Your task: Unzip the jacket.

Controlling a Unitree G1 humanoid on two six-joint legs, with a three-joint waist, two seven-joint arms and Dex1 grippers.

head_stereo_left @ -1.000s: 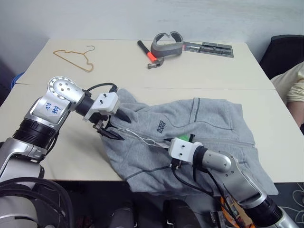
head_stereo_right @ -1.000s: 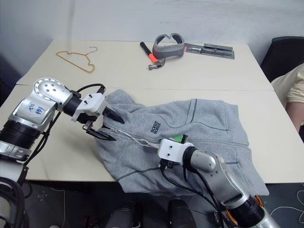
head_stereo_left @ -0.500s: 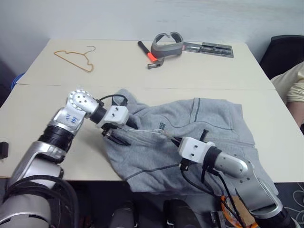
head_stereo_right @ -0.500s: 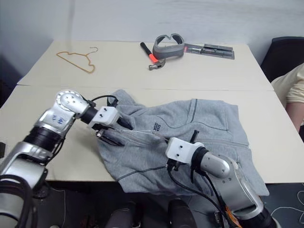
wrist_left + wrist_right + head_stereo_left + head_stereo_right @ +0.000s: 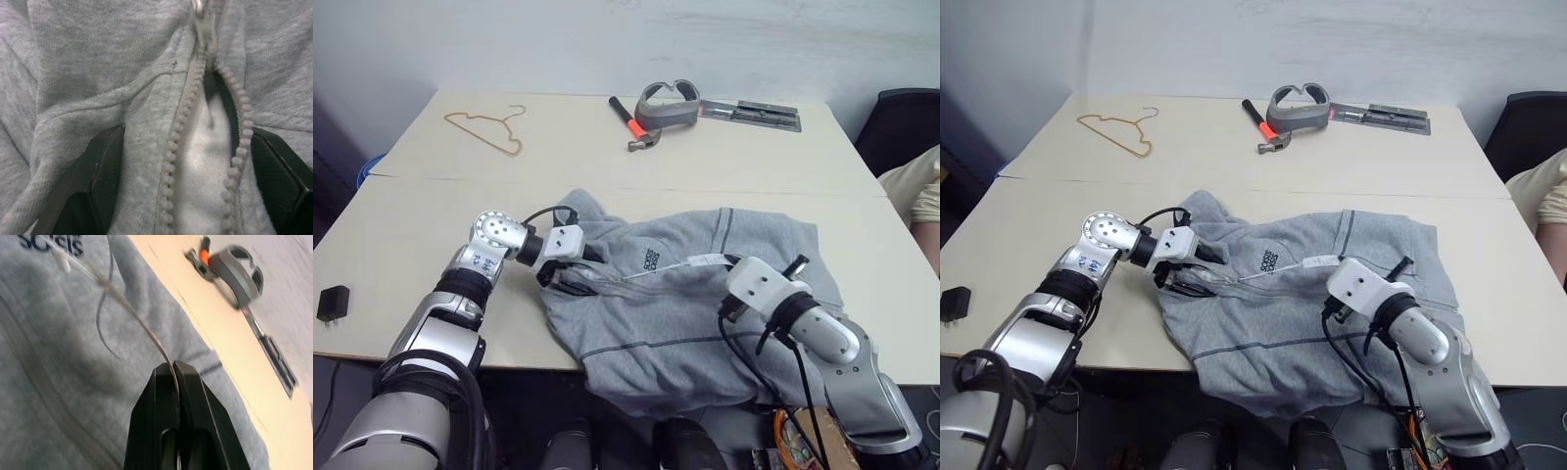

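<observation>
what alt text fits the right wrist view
The right claw is shut on a thin zipper pull cord stretched over the grey jacket. Beyond, a hammer lies on the beige table.

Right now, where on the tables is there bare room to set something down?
Free: the near table between the small black box and the light grey fleece jacket; the far table between the wire hanger and the red-handled hammer. Crowded: around the jacket, and the tools at the far edge.
</observation>
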